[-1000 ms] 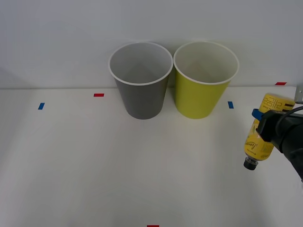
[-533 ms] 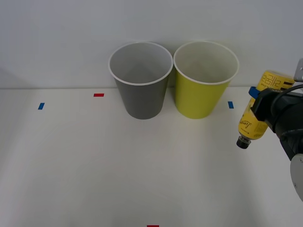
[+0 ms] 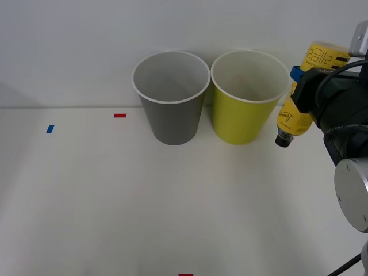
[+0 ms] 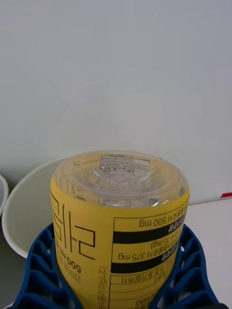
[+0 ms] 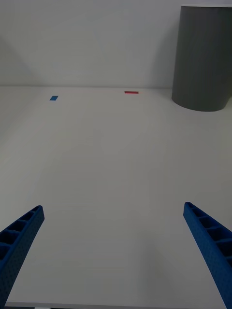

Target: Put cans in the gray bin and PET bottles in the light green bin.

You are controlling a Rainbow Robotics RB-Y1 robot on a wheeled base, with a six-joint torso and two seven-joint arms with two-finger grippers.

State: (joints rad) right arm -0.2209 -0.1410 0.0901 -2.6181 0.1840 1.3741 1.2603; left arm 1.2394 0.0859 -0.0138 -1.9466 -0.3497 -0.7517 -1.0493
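While the right gripper clamps the bottle cap-down just beside the green bin, it should centre over the rim before releasing; the left gripper waits open above the counter.

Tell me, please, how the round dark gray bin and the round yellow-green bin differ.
The round dark gray bin is gray outside, the round yellow-green bin yellow-green. The gray bin stands to the left; the green one is nearer the held yellow-labelled bottle. Both are tapered, white inside, upright, equally sized.
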